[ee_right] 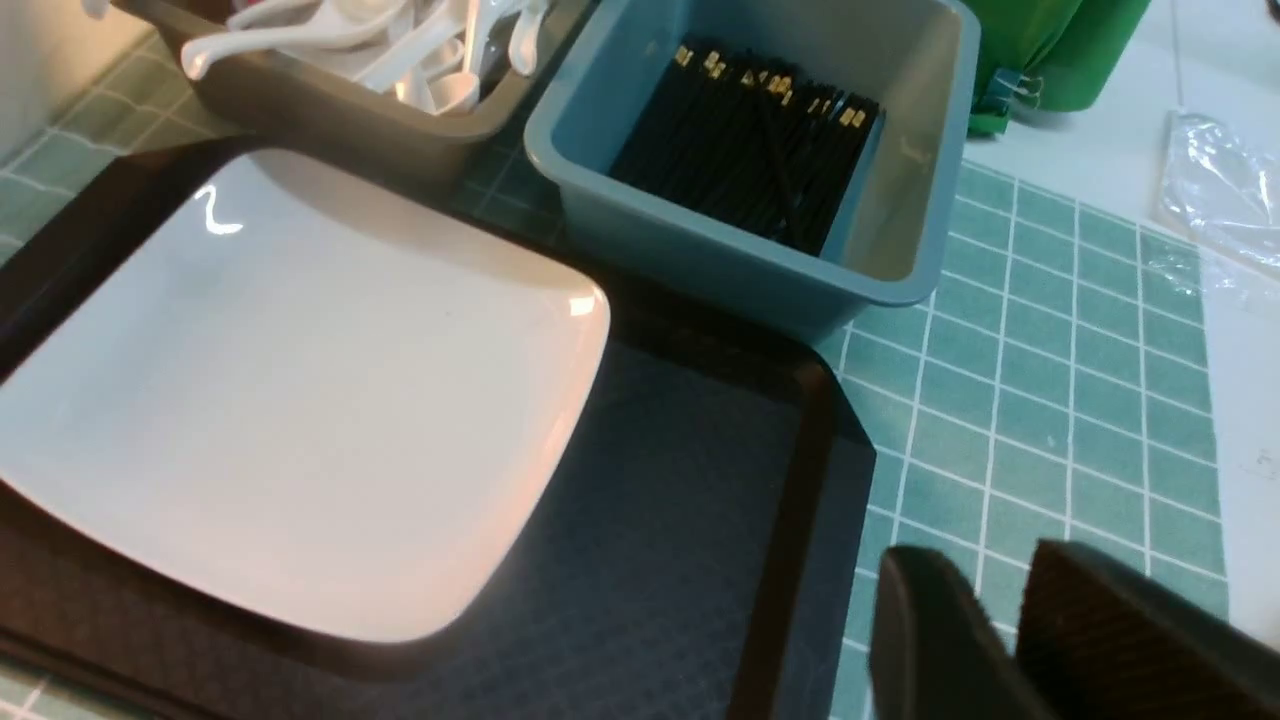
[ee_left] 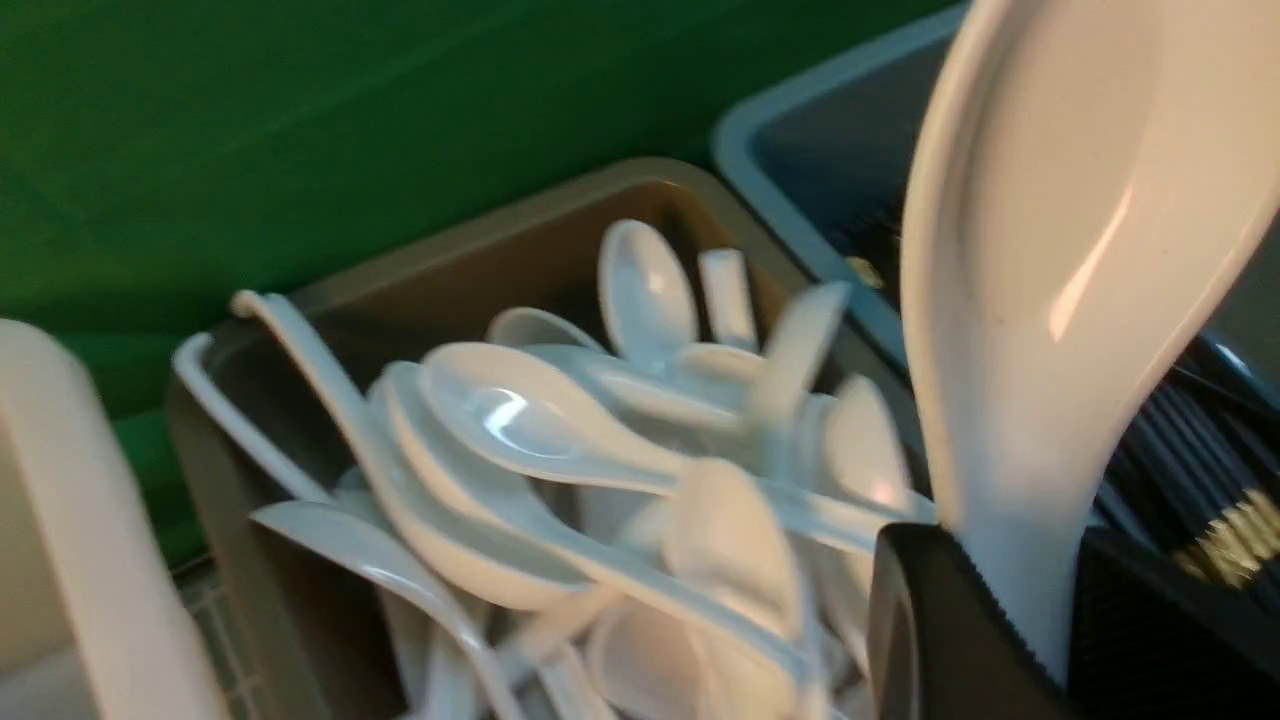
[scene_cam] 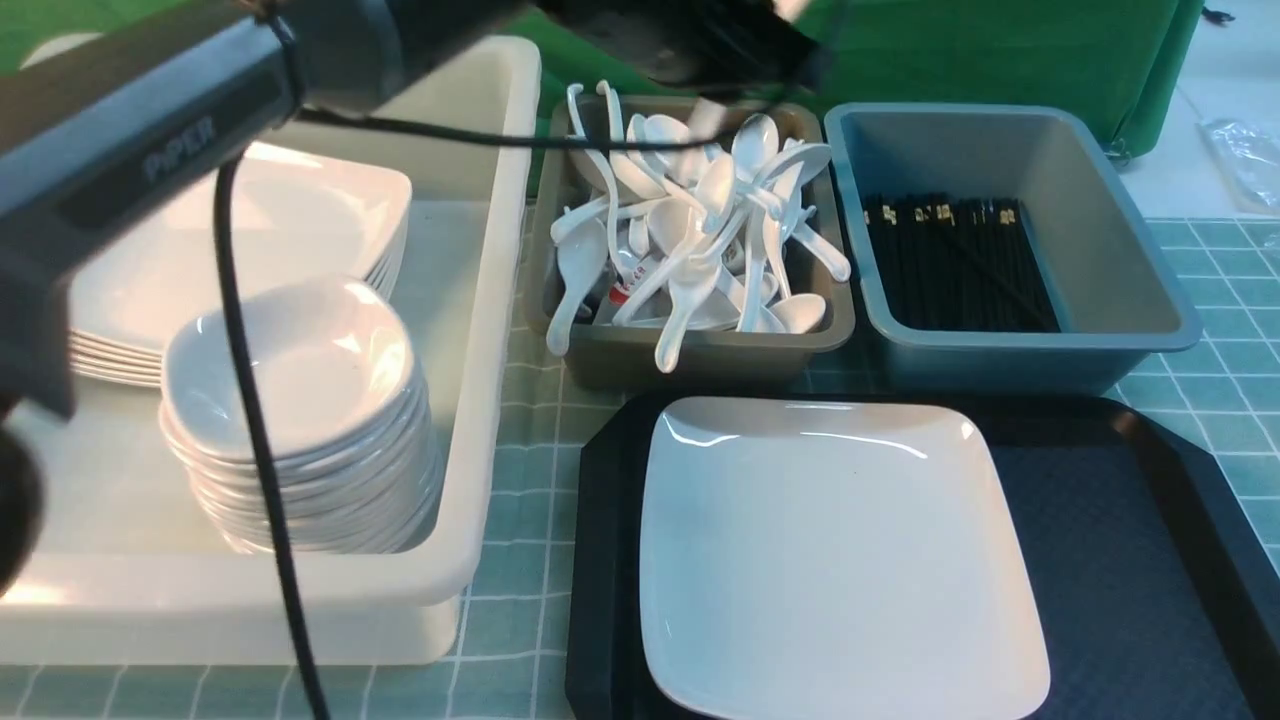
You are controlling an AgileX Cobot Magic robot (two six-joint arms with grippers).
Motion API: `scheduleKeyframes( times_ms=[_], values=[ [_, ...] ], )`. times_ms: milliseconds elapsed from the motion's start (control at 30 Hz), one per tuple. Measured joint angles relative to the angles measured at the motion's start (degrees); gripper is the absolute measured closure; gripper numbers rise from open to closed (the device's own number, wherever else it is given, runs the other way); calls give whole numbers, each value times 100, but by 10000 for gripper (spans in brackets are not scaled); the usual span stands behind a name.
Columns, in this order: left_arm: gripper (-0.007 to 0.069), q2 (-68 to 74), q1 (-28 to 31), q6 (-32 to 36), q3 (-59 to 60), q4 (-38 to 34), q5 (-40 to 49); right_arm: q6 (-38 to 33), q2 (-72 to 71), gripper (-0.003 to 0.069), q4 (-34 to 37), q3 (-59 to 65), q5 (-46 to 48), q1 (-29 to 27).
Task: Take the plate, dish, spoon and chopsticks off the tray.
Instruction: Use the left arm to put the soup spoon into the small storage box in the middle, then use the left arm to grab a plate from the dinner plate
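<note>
My left gripper (ee_left: pixel 1010 585) is shut on the handle of a white spoon (ee_left: pixel 1060 250), which it holds bowl-up above the brown bin of spoons (ee_left: pixel 400 290). In the front view this gripper (scene_cam: pixel 725 55) is a dark blur over that bin (scene_cam: pixel 700 350). The large white plate (scene_cam: pixel 830 550) lies on the left part of the black tray (scene_cam: pixel 1100 540). Black chopsticks (scene_cam: pixel 955 265) lie in the blue-grey bin (scene_cam: pixel 1120 260). My right gripper (ee_right: pixel 990 590) hovers over the green cloth beside the tray's rim (ee_right: pixel 790 520), jaws slightly open and empty. The plate (ee_right: pixel 290 380) shows there too.
A big white tub (scene_cam: pixel 480 400) at the left holds a stack of small dishes (scene_cam: pixel 300 410) and a stack of square plates (scene_cam: pixel 250 230). The left arm and its cable (scene_cam: pixel 250 400) cross in front of the tub. A green backdrop (scene_cam: pixel 1000 50) stands behind the bins.
</note>
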Motion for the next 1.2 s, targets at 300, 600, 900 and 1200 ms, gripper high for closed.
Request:
scheduleKeyframes(
  times_ms=[300,600,900,1200],
  values=[
    [505,1228,688,336,-1070,-347,-506,219,0,474,6,0,-131,0],
    [364,1746,762,356,-1225,50,-862,333,0,471,523,0,-126,0],
    [158,1548,762,336,-1251,117,-52,327,0,466,731,0,-114,0],
    [496,-68,490,1464,-1185,-399,2566,206,0,464,750,0,-109,0]
  ],
)
